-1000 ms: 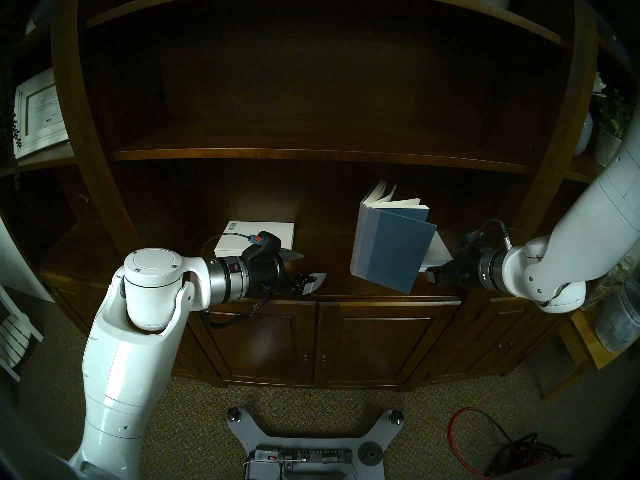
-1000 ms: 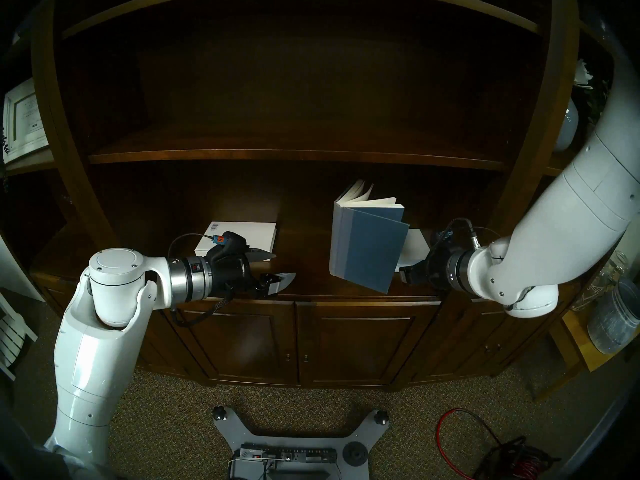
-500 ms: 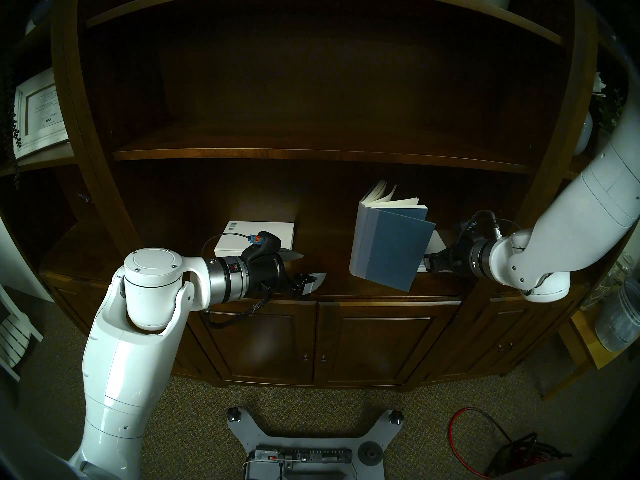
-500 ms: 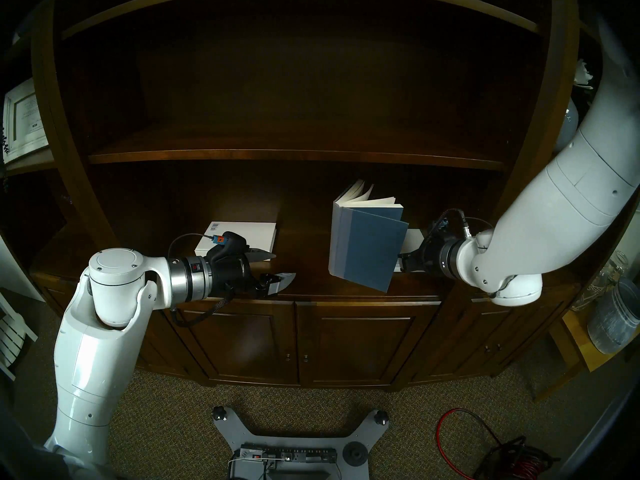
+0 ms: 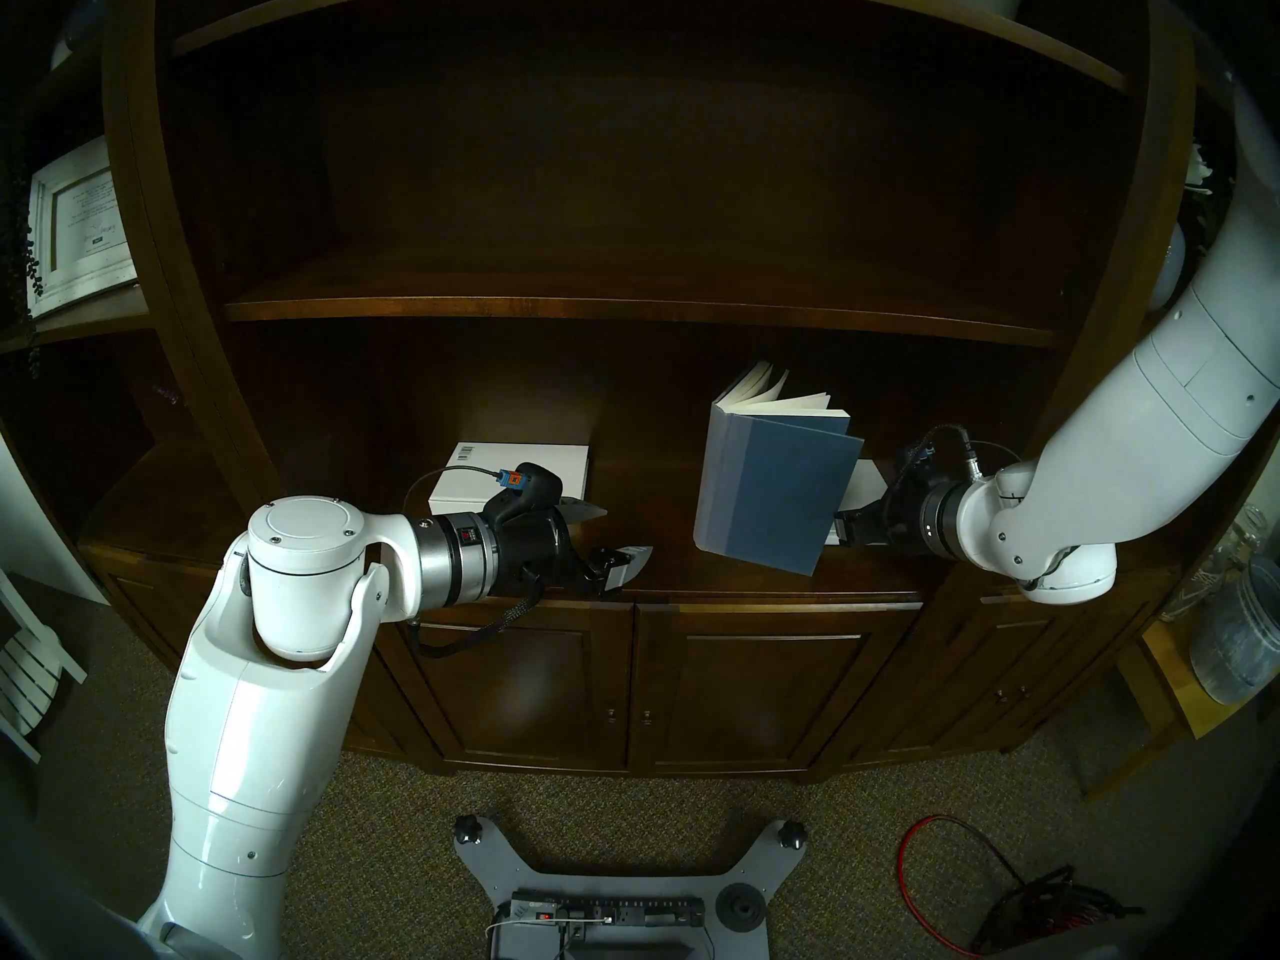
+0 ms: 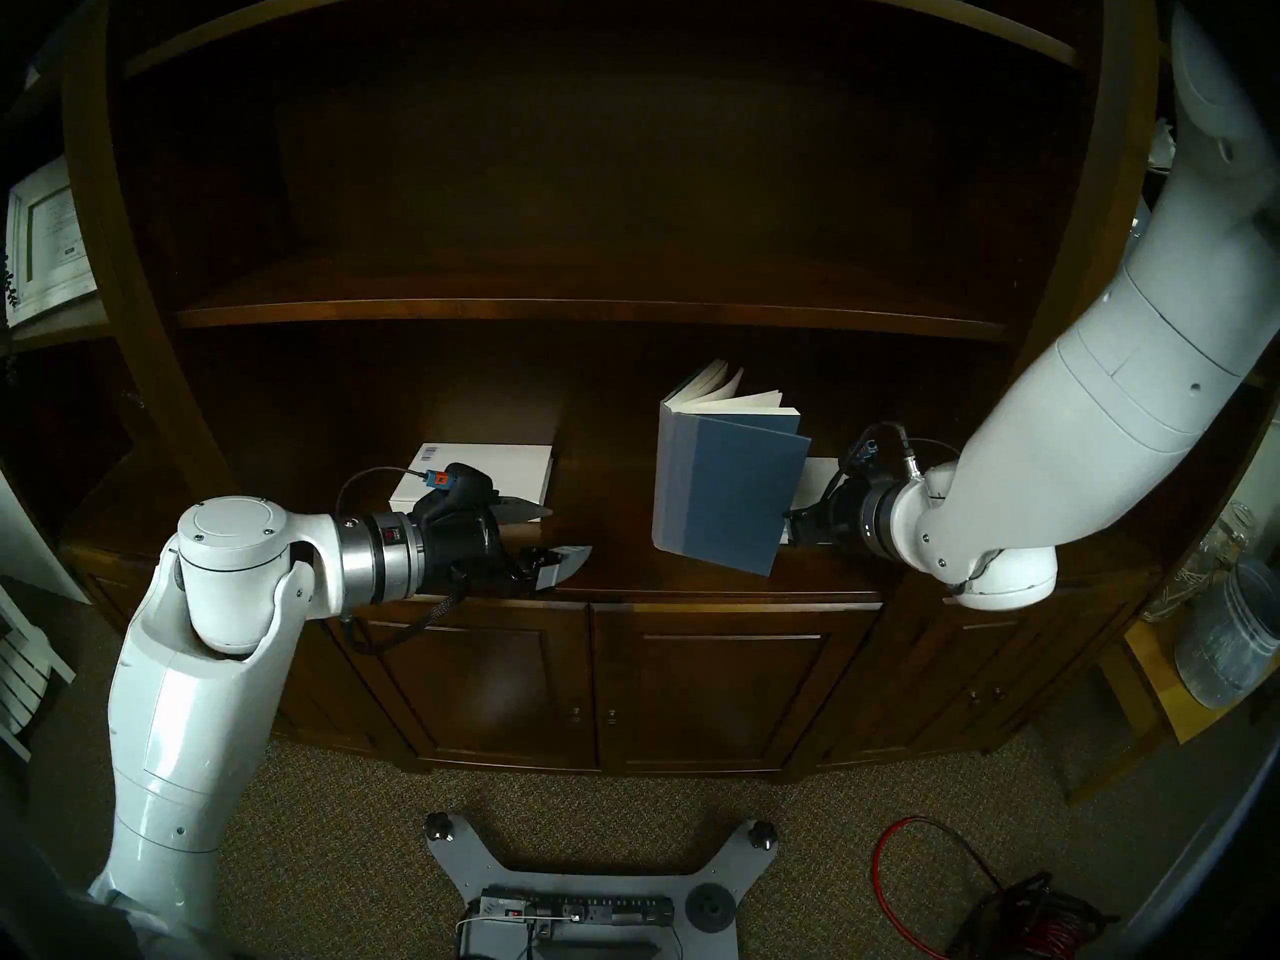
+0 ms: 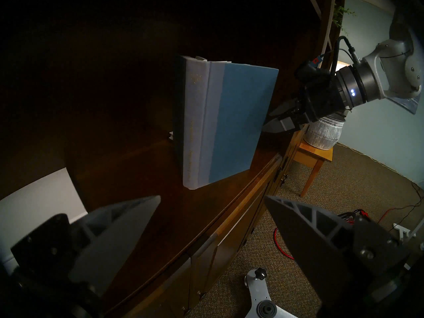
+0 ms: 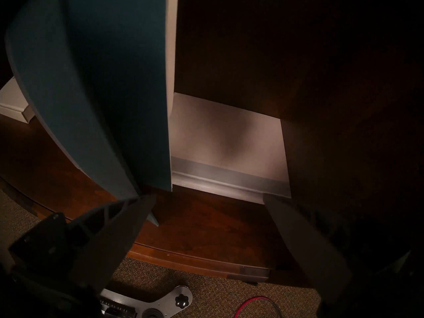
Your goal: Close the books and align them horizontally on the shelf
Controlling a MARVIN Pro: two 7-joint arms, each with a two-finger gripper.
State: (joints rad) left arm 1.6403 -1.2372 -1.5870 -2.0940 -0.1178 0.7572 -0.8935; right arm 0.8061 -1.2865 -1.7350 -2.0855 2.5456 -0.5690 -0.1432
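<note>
A blue book point(image 5: 776, 487) stands upright and partly open on the shelf point(image 5: 692, 581), its pages fanned at the top. My right gripper point(image 5: 841, 529) is open at the free edge of its front cover. In the right wrist view that cover point(image 8: 103, 92) lies against one finger point(image 8: 128, 216), and the right gripper point(image 8: 208, 196) holds nothing. Flat behind it lies a white book with a pale blue strip point(image 8: 227, 138). A white book with a barcode point(image 5: 512, 474) lies flat further left, behind my open left gripper point(image 5: 623, 532).
A thinner shelf board point(image 5: 623, 307) runs above. Panelled cabinet doors point(image 5: 748, 688) sit under the ledge. At the right, a wooden side table point(image 5: 1170, 688) carries a grey pot point(image 5: 1240, 640). A red cable point(image 5: 914, 868) and my base point(image 5: 609, 889) are on the carpet.
My right arm has moved left and inward to the blue book's cover edge. The book has shifted slightly left. The left arm has not moved.
</note>
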